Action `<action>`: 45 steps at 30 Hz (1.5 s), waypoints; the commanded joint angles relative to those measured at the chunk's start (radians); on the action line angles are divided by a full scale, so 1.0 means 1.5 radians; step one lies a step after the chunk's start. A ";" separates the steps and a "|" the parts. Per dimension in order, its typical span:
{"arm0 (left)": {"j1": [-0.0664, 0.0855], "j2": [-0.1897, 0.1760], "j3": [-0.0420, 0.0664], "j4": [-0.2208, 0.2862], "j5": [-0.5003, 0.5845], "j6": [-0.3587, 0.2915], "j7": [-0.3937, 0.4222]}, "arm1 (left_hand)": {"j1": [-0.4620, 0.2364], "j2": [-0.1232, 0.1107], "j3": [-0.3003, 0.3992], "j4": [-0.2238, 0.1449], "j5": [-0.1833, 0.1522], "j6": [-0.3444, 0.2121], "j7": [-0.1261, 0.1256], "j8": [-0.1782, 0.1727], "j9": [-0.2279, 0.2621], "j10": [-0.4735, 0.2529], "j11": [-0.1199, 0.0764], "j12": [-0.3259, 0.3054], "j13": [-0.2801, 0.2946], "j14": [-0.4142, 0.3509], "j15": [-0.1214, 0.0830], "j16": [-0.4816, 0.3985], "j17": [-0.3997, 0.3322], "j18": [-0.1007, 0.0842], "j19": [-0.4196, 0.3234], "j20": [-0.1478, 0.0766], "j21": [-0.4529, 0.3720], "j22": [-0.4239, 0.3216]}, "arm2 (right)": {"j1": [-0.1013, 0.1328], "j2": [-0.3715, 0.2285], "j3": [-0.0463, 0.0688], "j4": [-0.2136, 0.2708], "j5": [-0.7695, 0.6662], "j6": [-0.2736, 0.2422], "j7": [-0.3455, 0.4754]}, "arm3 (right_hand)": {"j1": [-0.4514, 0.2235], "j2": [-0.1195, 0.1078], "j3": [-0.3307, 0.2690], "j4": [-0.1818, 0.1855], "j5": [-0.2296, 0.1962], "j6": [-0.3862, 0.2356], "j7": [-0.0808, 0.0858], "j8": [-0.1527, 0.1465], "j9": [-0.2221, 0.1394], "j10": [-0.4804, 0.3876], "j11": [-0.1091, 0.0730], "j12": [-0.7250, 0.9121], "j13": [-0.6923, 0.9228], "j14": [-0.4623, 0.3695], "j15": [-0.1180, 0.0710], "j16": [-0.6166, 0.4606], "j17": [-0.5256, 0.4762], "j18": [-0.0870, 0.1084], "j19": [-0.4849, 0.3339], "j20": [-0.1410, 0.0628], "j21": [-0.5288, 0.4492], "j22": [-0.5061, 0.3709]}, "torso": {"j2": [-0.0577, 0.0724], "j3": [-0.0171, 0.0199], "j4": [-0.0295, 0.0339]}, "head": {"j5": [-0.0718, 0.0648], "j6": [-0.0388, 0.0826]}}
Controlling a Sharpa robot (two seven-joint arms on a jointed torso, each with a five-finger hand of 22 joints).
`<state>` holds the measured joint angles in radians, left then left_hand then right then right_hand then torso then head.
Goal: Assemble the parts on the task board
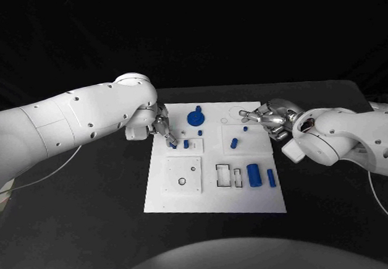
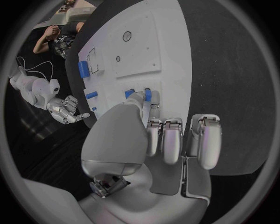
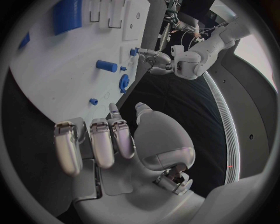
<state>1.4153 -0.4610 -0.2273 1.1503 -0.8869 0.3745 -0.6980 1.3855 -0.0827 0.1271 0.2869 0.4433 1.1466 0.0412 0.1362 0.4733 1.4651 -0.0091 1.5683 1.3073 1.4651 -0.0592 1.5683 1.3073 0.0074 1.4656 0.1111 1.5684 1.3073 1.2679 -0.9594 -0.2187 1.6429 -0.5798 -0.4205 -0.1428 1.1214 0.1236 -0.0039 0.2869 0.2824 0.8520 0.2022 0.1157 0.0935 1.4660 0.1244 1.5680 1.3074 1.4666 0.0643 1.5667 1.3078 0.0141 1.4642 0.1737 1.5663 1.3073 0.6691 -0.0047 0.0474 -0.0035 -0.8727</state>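
The white task board (image 1: 176, 194) lies mid-table. My left hand (image 1: 161, 127) reaches down at its far left part; thumb and a finger close round a small blue part (image 1: 172, 145) (image 2: 148, 94) standing on the board, with a second small blue part (image 1: 186, 144) (image 2: 129, 93) just beside it. The other fingers (image 2: 169, 140) are curled. My right hand (image 1: 269, 117) hovers at the board's far right edge, beside a circular outline (image 1: 242, 112), holding nothing; its thumb (image 3: 143, 109) and fingers (image 3: 93, 140) stand apart.
A blue round part (image 1: 196, 117) stands at the far middle of the board, with blue pegs (image 1: 234, 143) near it. A blue cylinder (image 1: 253, 172) and a blue bar (image 1: 271, 177) lie near the rectangular slots (image 1: 225, 176). Black table (image 1: 83, 210) surrounds the board.
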 commanded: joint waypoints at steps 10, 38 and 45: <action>-0.001 0.002 0.000 -0.003 0.000 0.017 -0.040 | -0.062 0.000 -0.030 0.004 -0.028 -0.014 0.014 -0.010 -0.007 0.070 0.008 0.002 0.176 0.070 0.006 0.002 0.176 -0.005 0.070 0.001 0.002 0.176 | 0.000 0.001 0.000 0.001 -0.002 0.003 0.002 | 0.008 -0.001 -0.003 0.001 0.004 0.002 0.001 0.004 0.001 0.070 0.006 0.002 0.176 0.069 0.005 0.003 0.175 -0.009 0.071 0.005 0.003 0.176 | 0.000 0.0000 -0.0006 | -0.001 0.000; -0.001 0.005 0.000 -0.017 0.054 0.006 -0.022 | -0.187 0.027 -0.114 0.005 -0.101 -0.024 0.022 -0.008 -0.017 0.070 0.016 0.002 0.176 0.070 0.015 0.002 0.176 -0.005 0.070 -0.010 0.002 0.176 | 0.000 0.001 0.000 0.000 -0.002 0.006 -0.002 | 0.010 0.000 -0.006 0.001 0.005 0.002 0.001 0.005 0.001 0.070 0.006 0.002 0.176 0.069 0.006 0.003 0.175 -0.009 0.071 0.005 0.003 0.176 | 0.000 -0.0001 -0.0006 | -0.005 0.000; -0.001 0.006 0.000 -0.019 0.059 0.006 -0.019 | -0.185 0.032 -0.113 0.005 -0.100 -0.019 0.020 -0.005 -0.015 0.070 0.014 0.002 0.176 0.070 0.014 0.002 0.176 -0.005 0.070 -0.009 0.002 0.176 | 0.000 0.001 0.000 0.000 -0.002 0.006 -0.003 | 0.010 0.000 -0.006 0.001 0.005 0.002 0.001 0.005 0.001 0.070 0.006 0.002 0.176 0.069 0.006 0.003 0.175 -0.009 0.071 0.005 0.003 0.176 | 0.000 0.0000 -0.0007 | -0.006 0.000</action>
<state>1.4144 -0.4551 -0.2277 1.1223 -0.8198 0.3795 -0.6980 1.1077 -0.0446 -0.0409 0.2946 0.2959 1.1127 0.0747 0.1244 0.4490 1.4669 0.0107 1.5683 1.3077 1.4648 -0.0411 1.5682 1.3080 0.0075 1.4656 0.1037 1.5683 1.3073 1.2679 -0.9583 -0.2187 1.6417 -0.5796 -0.4201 -0.1455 1.1297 0.1232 -0.0081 0.2911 0.2866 0.8520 0.2022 0.1196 0.0943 1.4660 0.1244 1.5680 1.3074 1.4665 0.0643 1.5667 1.3074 0.0141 1.4642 0.1737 1.5663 1.3078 0.6688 -0.0047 0.0463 -0.0112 -0.8727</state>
